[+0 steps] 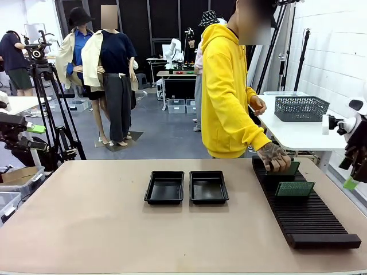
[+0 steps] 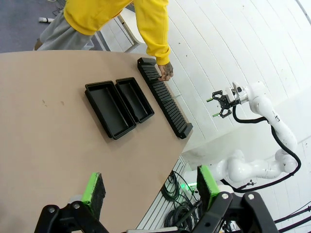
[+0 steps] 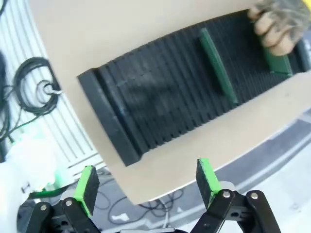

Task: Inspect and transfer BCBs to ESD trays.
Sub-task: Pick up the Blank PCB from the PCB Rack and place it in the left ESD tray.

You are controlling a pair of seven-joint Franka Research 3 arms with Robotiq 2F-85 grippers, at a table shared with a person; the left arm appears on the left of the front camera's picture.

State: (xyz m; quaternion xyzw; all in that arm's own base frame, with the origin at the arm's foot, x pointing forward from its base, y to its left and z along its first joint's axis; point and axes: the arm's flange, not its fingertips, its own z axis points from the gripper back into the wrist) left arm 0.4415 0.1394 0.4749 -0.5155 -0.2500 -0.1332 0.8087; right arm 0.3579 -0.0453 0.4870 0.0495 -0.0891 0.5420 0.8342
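two thin, likely fragile circuit boards (image 1: 295,188) are being judged best edge-gripped; left gripper (image 2: 149,174) and right gripper (image 3: 146,169) jaws are being held open.

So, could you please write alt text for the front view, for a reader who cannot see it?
A person in a yellow hoodie holds one of two green BCBs standing in a long black slotted rack on the table's right; two empty black ESD trays sit side by side at its middle.

We see two thin green rectangular circuit boards (image 1: 295,188) standing on edge in a black slotted rack (image 1: 309,220), the farther board (image 1: 288,169) under a person's hand (image 1: 274,157). Two glossy black plastic trays (image 1: 165,187) sit side by side mid-table.
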